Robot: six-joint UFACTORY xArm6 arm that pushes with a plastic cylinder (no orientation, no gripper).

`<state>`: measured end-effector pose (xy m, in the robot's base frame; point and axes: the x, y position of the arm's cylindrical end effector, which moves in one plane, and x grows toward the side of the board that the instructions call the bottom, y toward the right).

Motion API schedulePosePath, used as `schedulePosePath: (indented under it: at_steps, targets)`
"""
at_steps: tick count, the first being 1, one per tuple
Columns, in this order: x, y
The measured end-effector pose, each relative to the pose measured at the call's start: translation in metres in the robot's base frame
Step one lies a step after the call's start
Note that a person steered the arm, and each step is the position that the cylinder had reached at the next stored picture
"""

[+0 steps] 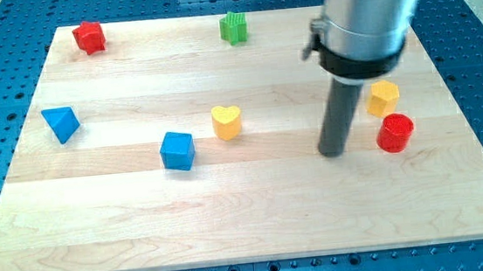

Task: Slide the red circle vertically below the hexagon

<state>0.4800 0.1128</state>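
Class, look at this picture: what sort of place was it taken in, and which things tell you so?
Probably a robotics lab bench. A wooden board lies on a blue perforated metal table, small coloured blocks are scattered on it, and my tip rests just left of the red circle.

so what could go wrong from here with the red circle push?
1. My tip sits to the view's left of the red circle; pushing from here would send it toward the view's right, off line from under the yellow hexagon.
2. The circle already lies close below the hexagon, so a push toward the view's top could knock the hexagon.
3. Both blocks sit near the board's right edge; an overshoot could run the circle off.
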Motion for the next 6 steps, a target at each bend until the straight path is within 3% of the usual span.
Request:
schedulePosePath:
  at_steps: [1,3,4,5,6]
  targets:
    - [-0.041,0.043]
    - [0.042,0.09]
    - [0.007,0.074]
    - [0.012,0.149]
    - [0.057,0.156]
